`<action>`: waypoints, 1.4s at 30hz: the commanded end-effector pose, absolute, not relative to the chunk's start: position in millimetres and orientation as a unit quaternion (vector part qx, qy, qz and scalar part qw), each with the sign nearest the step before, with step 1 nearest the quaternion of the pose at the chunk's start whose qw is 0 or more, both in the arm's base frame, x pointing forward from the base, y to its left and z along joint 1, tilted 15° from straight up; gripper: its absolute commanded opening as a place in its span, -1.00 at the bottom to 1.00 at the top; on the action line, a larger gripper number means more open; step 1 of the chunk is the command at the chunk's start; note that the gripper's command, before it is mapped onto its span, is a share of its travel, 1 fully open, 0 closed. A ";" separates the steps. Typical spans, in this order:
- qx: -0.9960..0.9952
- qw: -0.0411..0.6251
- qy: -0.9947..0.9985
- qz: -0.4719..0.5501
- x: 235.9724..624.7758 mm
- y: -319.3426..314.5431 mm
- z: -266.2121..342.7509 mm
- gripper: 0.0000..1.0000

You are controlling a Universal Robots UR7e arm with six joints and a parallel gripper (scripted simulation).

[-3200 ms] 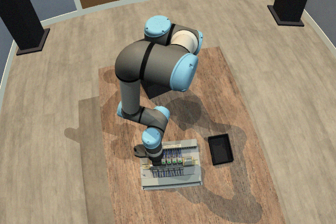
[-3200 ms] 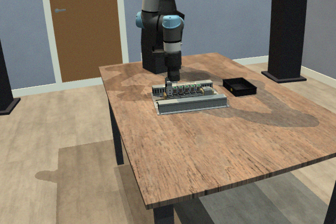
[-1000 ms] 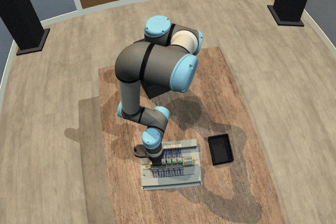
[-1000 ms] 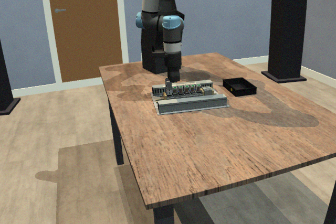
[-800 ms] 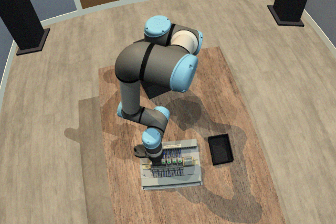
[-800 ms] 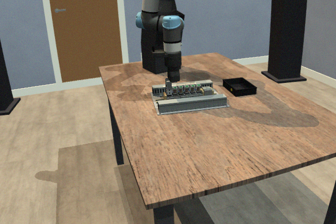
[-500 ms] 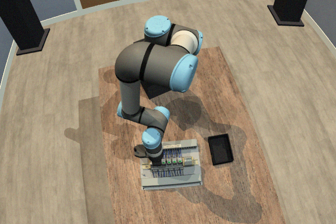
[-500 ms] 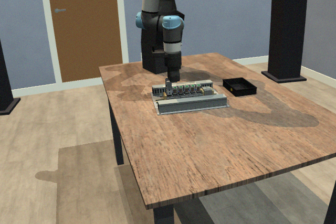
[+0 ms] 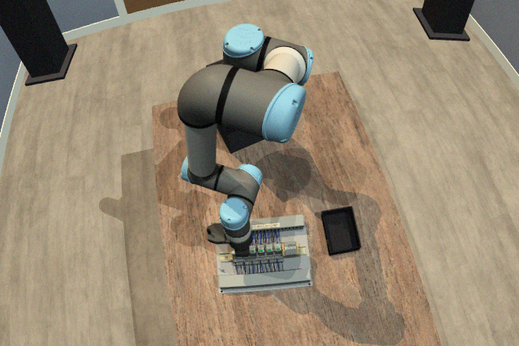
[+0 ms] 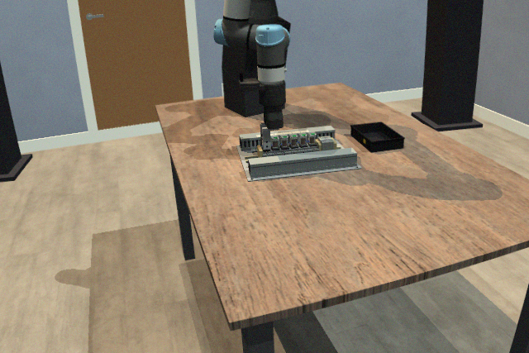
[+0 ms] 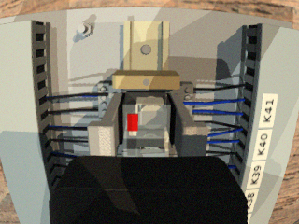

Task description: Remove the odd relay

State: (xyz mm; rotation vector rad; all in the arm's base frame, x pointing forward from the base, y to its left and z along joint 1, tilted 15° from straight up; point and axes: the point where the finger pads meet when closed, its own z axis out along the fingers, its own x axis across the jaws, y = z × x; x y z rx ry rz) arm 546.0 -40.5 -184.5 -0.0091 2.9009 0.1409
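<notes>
The relay with the red button (image 11: 133, 122) sits at the end of the row, beside the brass-coloured end stop. My gripper (image 9: 242, 252) (image 10: 265, 140) (image 11: 146, 108) is shut on this relay, one finger on each side of its clear housing. The relay still appears down in its row, but its base is hidden. Several relays with green buttons (image 9: 261, 249) (image 10: 294, 140) stand beside it. The relay panel (image 9: 268, 279) (image 10: 303, 164) (image 11: 84, 58) lies flat on the table. The black parts tray (image 9: 341, 231) (image 10: 386, 144) is empty, to the right of the panel.
Grey slotted wire ducts (image 11: 252, 61) run along both long sides of the relay row, with black and blue wires between. A beige module (image 9: 289, 249) (image 10: 326, 143) stands at the row's other end. Wooden table (image 10: 341, 229) separates panel and tray.
</notes>
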 end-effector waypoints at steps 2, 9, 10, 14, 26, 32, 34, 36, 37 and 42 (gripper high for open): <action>-0.003 0.119 0.992 0.048 546.4 -40.7 -183.9 -1.00; -0.003 0.119 0.992 0.048 546.4 -40.7 -183.9 -1.00; -0.003 0.119 0.992 0.048 546.4 -40.7 -183.9 -1.00; -0.003 0.119 0.992 0.048 546.4 -40.7 -183.9 -1.00; -0.003 0.119 0.992 0.048 546.4 -40.7 -183.9 -1.00; -0.003 0.121 0.992 0.048 546.3 -40.7 -183.9 -1.00; -0.003 0.122 0.991 0.048 546.3 -40.7 -183.9 -1.00; -0.003 0.125 0.991 0.048 546.1 -40.7 -184.0 -1.00; -0.003 0.127 0.991 0.048 546.0 -40.7 -184.0 -1.00; -0.002 0.132 0.990 0.048 545.7 -40.7 -183.9 -1.00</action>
